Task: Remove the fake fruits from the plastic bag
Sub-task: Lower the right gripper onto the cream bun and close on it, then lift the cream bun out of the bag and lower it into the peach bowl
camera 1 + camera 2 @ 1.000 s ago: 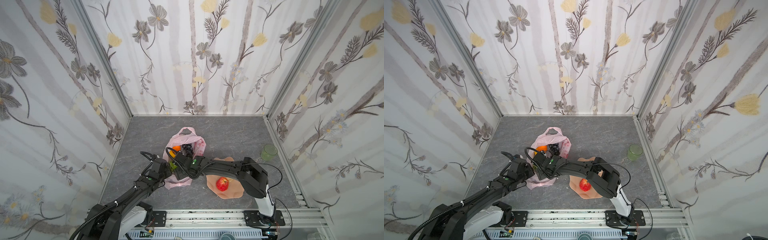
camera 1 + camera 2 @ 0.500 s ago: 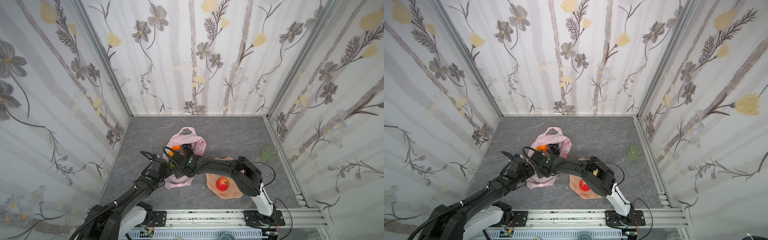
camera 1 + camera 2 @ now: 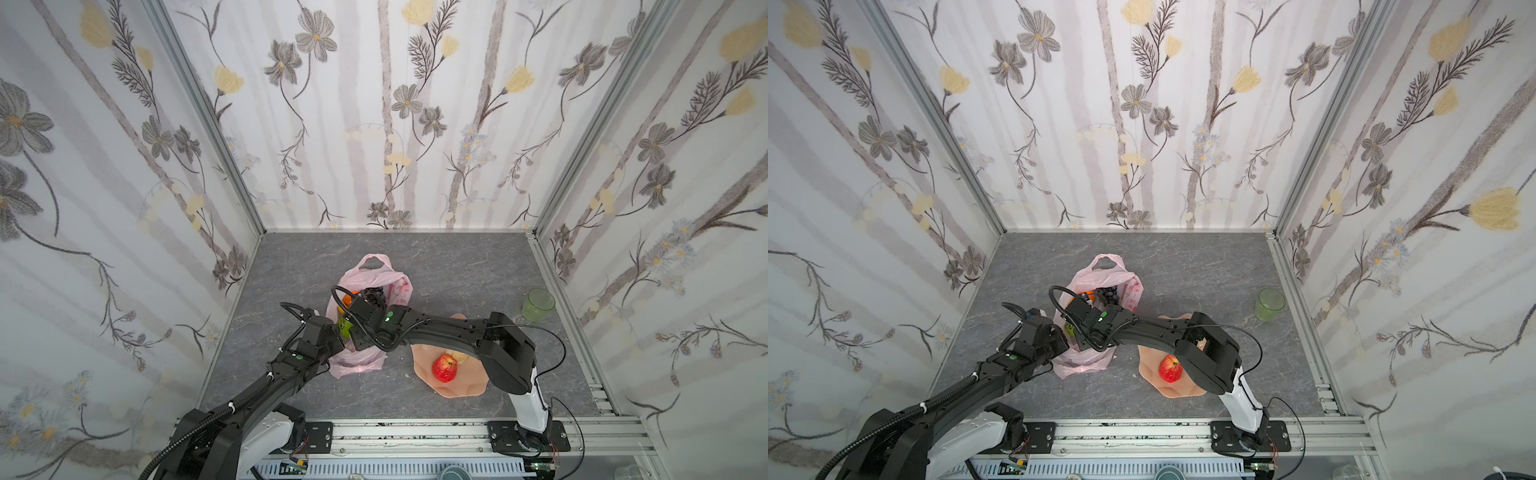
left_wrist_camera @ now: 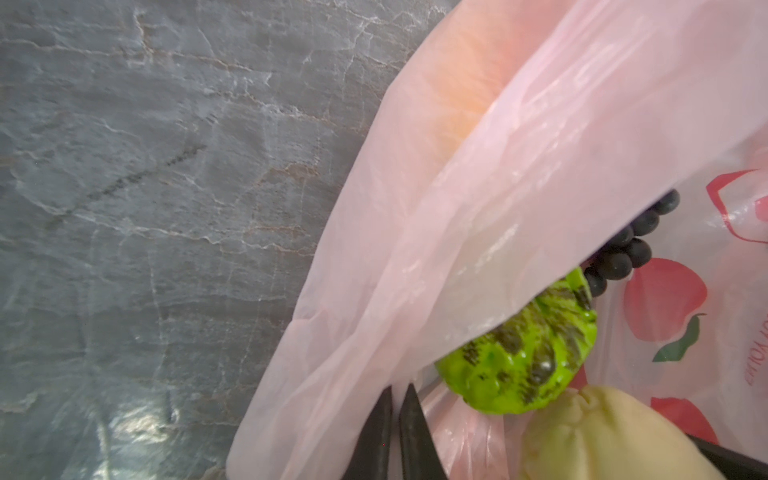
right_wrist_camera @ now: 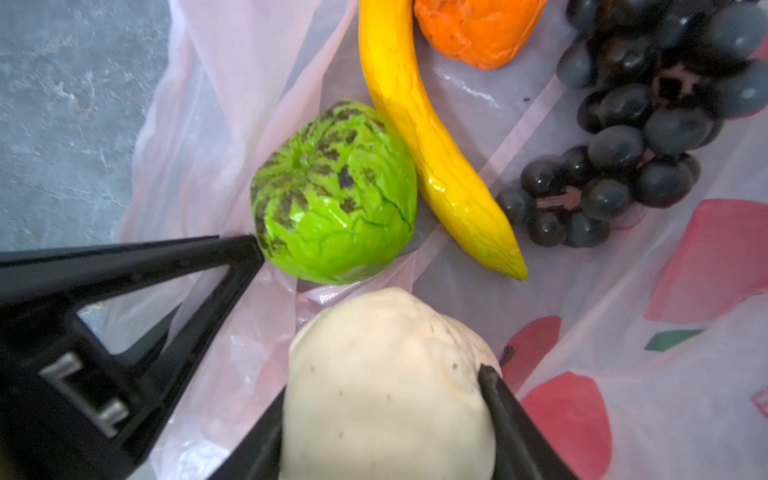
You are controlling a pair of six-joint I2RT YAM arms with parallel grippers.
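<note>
The pink plastic bag [image 3: 361,361] [image 3: 1084,361] lies open on the grey floor. My left gripper [image 4: 397,399] [image 3: 338,334] is shut on the bag's rim [image 4: 498,187]. My right gripper [image 5: 382,386] [image 3: 357,330] reaches into the bag, its fingers pressed on both sides of a pale beige fruit [image 5: 386,395] [image 4: 602,440]. Just beyond it inside the bag lie a green fruit [image 5: 336,195] [image 4: 523,361], a yellow banana [image 5: 436,158], an orange [image 5: 478,29] and dark grapes [image 5: 648,124] [image 4: 623,253]. A red apple [image 3: 444,368] [image 3: 1170,369] rests outside the bag.
The apple sits on a peach scalloped plate [image 3: 457,390] [image 3: 1175,390] right of the bag, partly under my right arm, with another beige fruit [image 3: 459,356] beside it. A green translucent cup [image 3: 539,304] [image 3: 1271,304] stands by the right wall.
My right gripper has begun to lift up out of the bag and its jaws have narrowed onto the beige fruit. The left gripper still holds the bag's rim in place.
</note>
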